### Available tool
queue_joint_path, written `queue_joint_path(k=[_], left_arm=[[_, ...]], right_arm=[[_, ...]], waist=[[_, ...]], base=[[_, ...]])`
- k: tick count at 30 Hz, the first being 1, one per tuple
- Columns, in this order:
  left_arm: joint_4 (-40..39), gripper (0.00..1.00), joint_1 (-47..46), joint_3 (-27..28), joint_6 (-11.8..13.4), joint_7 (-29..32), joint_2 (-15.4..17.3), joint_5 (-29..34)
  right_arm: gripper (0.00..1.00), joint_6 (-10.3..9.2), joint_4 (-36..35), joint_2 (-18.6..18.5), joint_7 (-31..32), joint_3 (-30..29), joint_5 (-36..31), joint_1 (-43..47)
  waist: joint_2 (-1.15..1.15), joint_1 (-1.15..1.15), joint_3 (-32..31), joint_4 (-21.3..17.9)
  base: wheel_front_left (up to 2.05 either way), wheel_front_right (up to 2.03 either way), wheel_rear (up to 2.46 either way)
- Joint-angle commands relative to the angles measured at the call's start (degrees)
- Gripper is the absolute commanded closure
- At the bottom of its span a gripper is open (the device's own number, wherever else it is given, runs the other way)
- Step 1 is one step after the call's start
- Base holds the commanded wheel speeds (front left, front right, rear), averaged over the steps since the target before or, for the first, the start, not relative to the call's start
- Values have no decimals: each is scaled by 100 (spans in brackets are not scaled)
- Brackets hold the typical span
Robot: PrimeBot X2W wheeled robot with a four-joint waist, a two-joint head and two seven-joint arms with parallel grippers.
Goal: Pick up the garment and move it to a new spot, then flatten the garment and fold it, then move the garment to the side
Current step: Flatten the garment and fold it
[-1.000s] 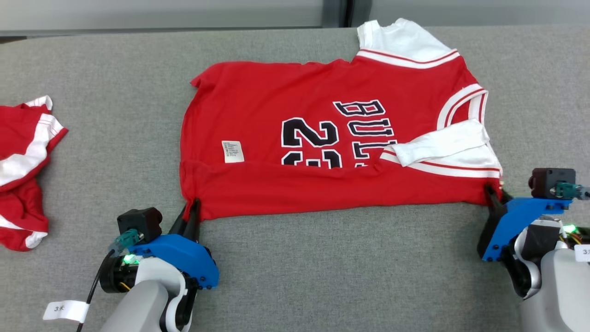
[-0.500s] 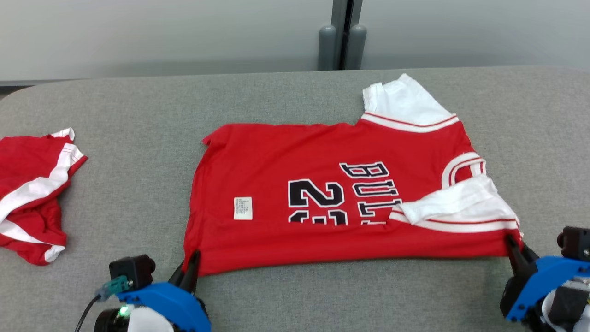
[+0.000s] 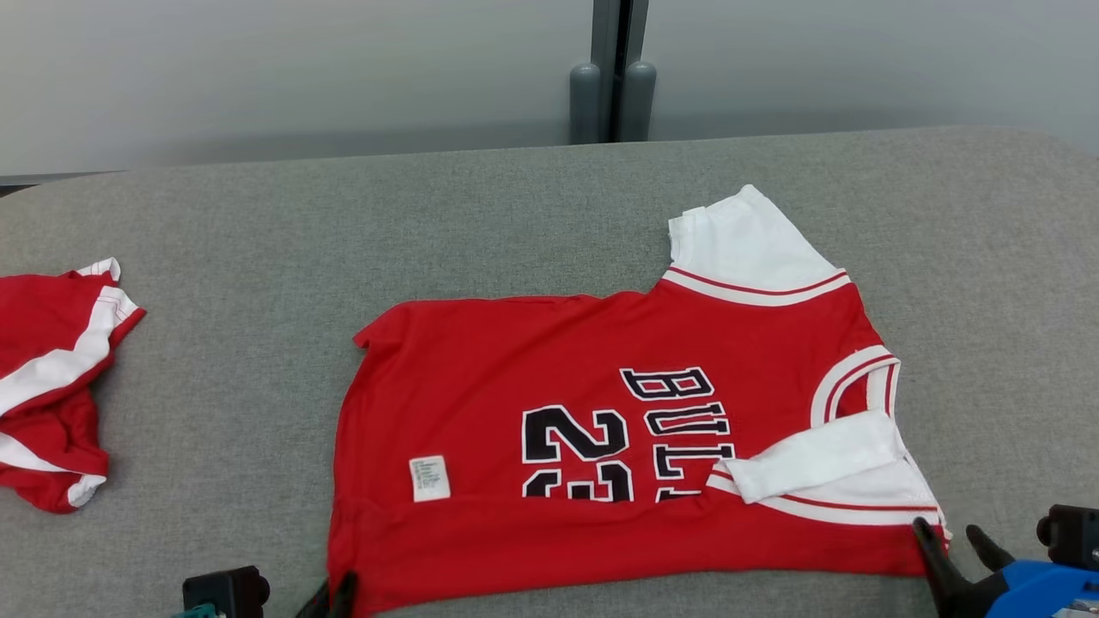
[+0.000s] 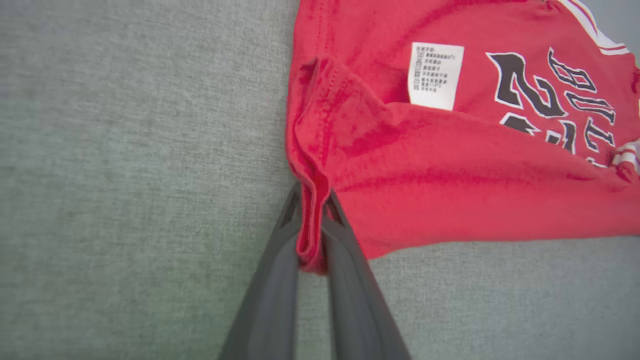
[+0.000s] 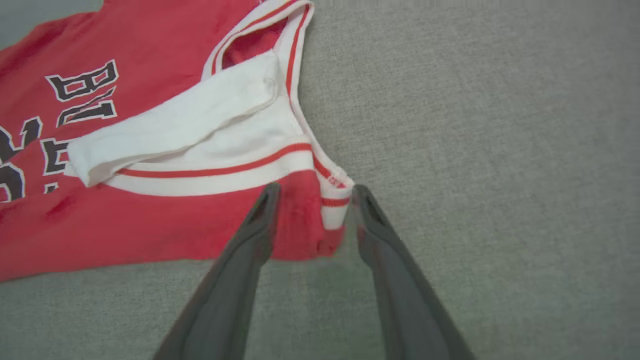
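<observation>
Jaws of the left gripper (image 4: 314, 196) are clenched on the near left corner of the garment (image 3: 515, 369), with a fold of red hem pinched between them. The right gripper (image 5: 316, 190) has its jaws released, straddling the near right corner without squeezing it. The garment lies spread on the grey table (image 3: 258, 215), its "23" print and white label (image 3: 429, 477) facing up and 1 white sleeve (image 3: 816, 455) folded over it. Another red-and-white garment (image 3: 51, 369) lies crumpled well apart, at the table's left.
</observation>
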Motion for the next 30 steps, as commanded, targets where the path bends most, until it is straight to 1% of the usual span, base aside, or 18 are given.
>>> queue_joint_path(k=[1, 7, 11, 12, 14, 17, 19, 21, 23, 26, 30], left_arm=[[-22, 0, 45, 52, 31, 27, 60, -3], [-186, 0, -241, 73, -44, 35, 131, 38], [-345, 0, -729, 140, -167, 244, 374, 118], [-366, 0, -900, 170, -227, 340, 455, 115], [-381, 0, -1299, 174, -377, 644, 718, 183], [-380, 0, -2038, 52, -740, 1224, 1111, 295], [-347, 0, -2523, 29, -930, 1568, 1366, 390], [-310, 0, -2957, 29, -1056, 1861, 1520, 454], [-250, 0, -3325, -20, -1217, 2129, 1599, 448], [-93, 0, -3770, -15, -1453, 2534, 1600, 199], [148, 0, -4216, -8, -1623, 3098, 1617, -189]], right_arm=[[0, 1, -49, -18, -44, -21, -71, -46], [0, 1, -381, -17, 78, -33, -364, -366], [0, 2, -735, -62, 335, 85, -673, -858], [0, 2, -783, -121, 434, 153, -688, -1031], [0, 1, -843, -300, 648, 335, -660, -1423], [0, 2, -823, -570, 919, 633, -584, -2091], [0, 1, -730, -713, 1037, 855, -489, -2491], [0, 1, -562, -839, 1096, 1068, -395, -2913], [0, 1, -387, -911, 1093, 1296, -310, -3285], [0, 1, -151, -901, 1104, 1636, -69, -3764], [0, 1, 89, -989, 1024, 1956, 126, -4382]], waist=[[0, 0, 1, 4], [0, 0, 10, 58], [0, 0, 129, 67], [0, 0, 161, 59], [0, 0, 252, 32], [0, 0, 427, -24], [0, 0, 557, -75], [0, 0, 699, -138], [0, 0, 850, -204], [0, 0, 1078, -314], [0, 0, 1423, -453]], base=[[0, 0, 0], [0, 0, 0], [0, 0, 0], [0, 0, 0], [0, 0, 0], [0, 0, 0], [0, 0, 0], [0, 0, 0], [0, 0, 0], [0, 0, 0], [0, 0, 0]])
